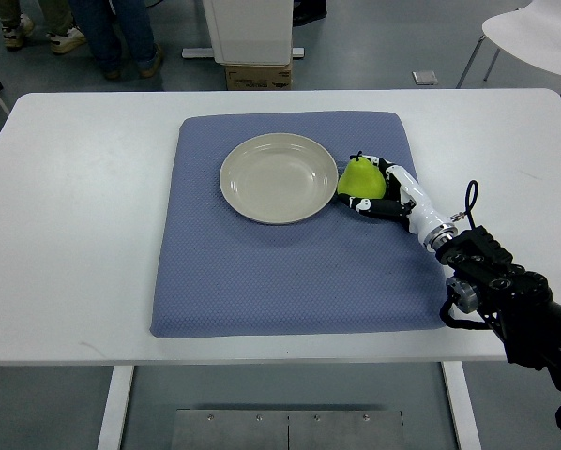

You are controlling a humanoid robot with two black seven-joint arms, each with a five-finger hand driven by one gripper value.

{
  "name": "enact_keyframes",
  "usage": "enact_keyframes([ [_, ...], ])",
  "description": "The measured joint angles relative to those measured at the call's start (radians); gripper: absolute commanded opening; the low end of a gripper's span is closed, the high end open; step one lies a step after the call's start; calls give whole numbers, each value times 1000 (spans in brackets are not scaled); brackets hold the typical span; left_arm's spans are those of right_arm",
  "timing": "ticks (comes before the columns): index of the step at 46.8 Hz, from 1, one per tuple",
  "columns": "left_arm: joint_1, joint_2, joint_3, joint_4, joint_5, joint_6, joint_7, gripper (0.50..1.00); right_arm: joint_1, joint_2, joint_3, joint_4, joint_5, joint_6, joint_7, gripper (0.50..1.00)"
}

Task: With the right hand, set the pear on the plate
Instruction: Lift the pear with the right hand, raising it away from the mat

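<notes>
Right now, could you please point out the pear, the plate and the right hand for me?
pear [360,178], top view, middle of its green body.
plate [243,202], top view, bare lower-left rim.
right hand [372,184], top view, fingers curled around the pear.

The right arm [506,300] reaches in, its hand [379,187] curled closed around something.

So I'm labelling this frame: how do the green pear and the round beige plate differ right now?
The yellow-green pear is small and bulgy; the round beige plate is wide and shallow. The right hand curls its fingers around the pear; nothing touches the plate, which is empty. The pear sits just off the plate's right rim. Both are over the blue mat.
</notes>
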Motion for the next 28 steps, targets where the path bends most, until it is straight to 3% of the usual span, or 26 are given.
enact_keyframes([
  [28, 0, 0, 0, 0, 0, 0, 0, 1000, 201, 6, 8, 8, 9, 2, -15, 500],
])
